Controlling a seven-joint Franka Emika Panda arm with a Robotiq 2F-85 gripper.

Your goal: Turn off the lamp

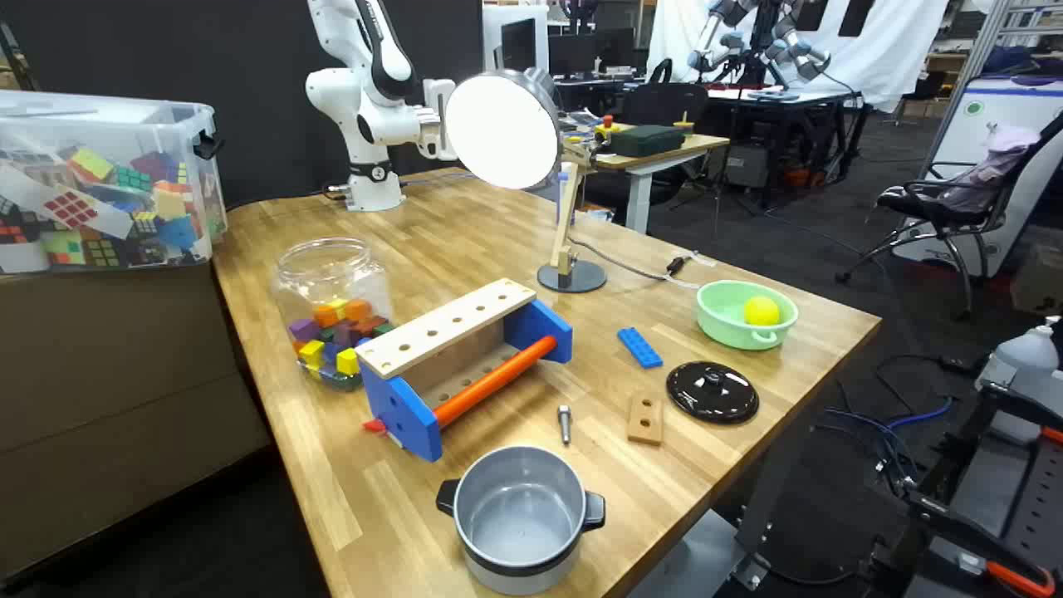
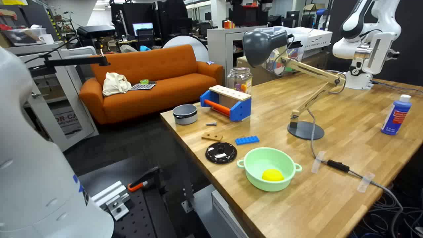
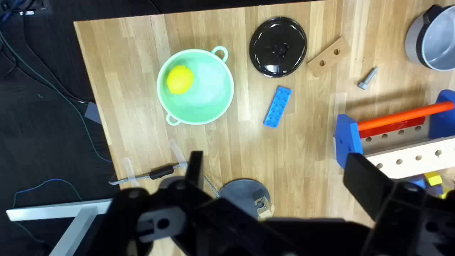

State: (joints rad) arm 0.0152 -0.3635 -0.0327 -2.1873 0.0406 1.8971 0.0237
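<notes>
The lamp stands on the wooden table in both exterior views. Its round head [image 1: 502,131] glows white; an exterior view shows the grey back of the shade [image 2: 261,48]. Its wooden jointed arm rises from a round dark base [image 2: 305,130]. A black inline switch [image 2: 337,166] sits on the lamp cord, taped to the table on both sides. In the wrist view the base [image 3: 245,193] and the switch [image 3: 161,172] show from above, the base partly hidden by the gripper. My gripper [image 3: 275,158] is open and empty above the table, and shows at the top edge of both exterior views.
A green bowl [image 2: 269,158] with a yellow ball stands near the cord. A black lid [image 2: 221,152], blue brick [image 2: 247,140], toolbench [image 2: 228,102], pot [image 2: 185,114] and glass jar [image 1: 328,291] are on the table. A blue bottle [image 2: 396,115] stands beyond the lamp. Another white arm [image 1: 365,108] is mounted at the back.
</notes>
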